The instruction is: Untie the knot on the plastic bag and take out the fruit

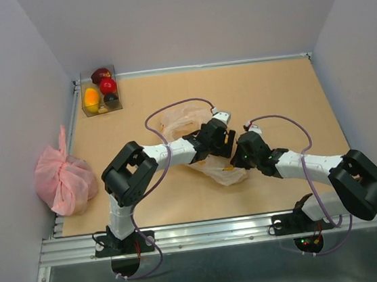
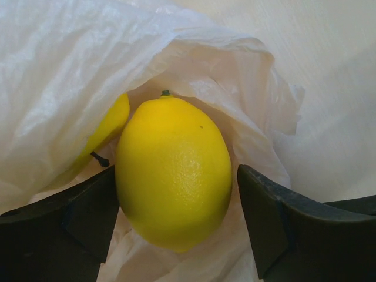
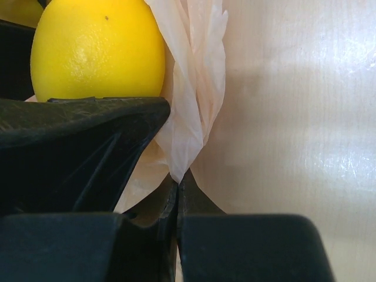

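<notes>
The pale peach plastic bag [image 1: 221,172] lies crumpled mid-table with its mouth open; no tied knot shows. My left gripper [image 1: 225,141] reaches into the mouth. In the left wrist view it [image 2: 176,176] is open, with one finger on each side of a yellow lemon-like fruit [image 2: 170,147]; a small gap shows on the right side. A second yellow fruit [image 2: 108,126] sits behind it under the plastic [image 2: 64,70]. My right gripper [image 1: 240,155] is shut on a twisted edge of the bag [image 3: 191,88], pinched at its fingertips [image 3: 178,179]. The yellow fruit [image 3: 97,47] shows beside it.
A clear box [image 1: 100,91] at the back left holds a red fruit [image 1: 107,86], an orange-yellow oval one [image 1: 91,97] and darker ones. A pink crinkled bag [image 1: 63,179] sits at the left edge. White walls surround the tan table [image 1: 285,96].
</notes>
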Motion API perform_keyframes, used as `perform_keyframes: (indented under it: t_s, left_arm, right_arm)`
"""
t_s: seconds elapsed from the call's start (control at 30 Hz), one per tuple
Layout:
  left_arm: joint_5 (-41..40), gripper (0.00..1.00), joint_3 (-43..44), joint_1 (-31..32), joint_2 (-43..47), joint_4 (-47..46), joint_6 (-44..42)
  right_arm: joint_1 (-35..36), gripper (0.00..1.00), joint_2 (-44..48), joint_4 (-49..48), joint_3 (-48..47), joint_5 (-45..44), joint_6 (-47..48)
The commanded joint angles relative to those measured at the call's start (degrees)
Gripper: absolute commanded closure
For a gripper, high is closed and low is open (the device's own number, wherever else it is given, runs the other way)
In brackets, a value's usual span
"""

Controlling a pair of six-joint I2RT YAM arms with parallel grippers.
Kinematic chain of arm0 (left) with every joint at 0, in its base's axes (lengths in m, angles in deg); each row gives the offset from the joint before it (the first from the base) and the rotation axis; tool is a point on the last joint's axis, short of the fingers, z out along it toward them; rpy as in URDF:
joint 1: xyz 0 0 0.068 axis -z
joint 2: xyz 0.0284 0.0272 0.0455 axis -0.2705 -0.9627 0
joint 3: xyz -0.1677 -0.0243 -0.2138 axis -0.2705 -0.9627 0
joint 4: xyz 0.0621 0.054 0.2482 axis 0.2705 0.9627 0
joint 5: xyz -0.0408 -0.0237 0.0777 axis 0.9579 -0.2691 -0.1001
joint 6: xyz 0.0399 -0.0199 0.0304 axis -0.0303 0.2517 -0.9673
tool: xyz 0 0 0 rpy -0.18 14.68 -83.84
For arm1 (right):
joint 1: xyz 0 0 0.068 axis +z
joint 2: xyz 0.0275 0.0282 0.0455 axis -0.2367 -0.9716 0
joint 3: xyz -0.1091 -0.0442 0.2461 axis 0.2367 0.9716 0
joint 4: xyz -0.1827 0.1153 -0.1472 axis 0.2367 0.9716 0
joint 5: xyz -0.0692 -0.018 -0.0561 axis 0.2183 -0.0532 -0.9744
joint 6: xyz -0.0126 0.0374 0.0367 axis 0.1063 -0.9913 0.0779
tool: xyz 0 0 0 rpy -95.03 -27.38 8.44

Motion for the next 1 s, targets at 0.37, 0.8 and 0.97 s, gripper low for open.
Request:
perform_keyframes:
  t_s: [0.37, 0.8, 0.97]
  left_arm:
    - [-1.59, 0.51, 0.6, -1.26, 17.15, -0.1, 1.71]
    - [9.5, 0.51, 1.56, -26.56, 34.3, -1.95, 3.03]
    - [0.28, 0.49, 5.42, -40.62, 28.86, -0.54, 7.32]
  right_arm:
    - [0.6, 0.99, 0.2, -2.7, 1.61, -2.43, -0.31]
    - [0.6, 1.0, -0.41, 0.12, -1.72, -5.24, 3.56]
    - [0.6, 1.0, 0.03, 2.75, -4.53, -5.95, 6.28]
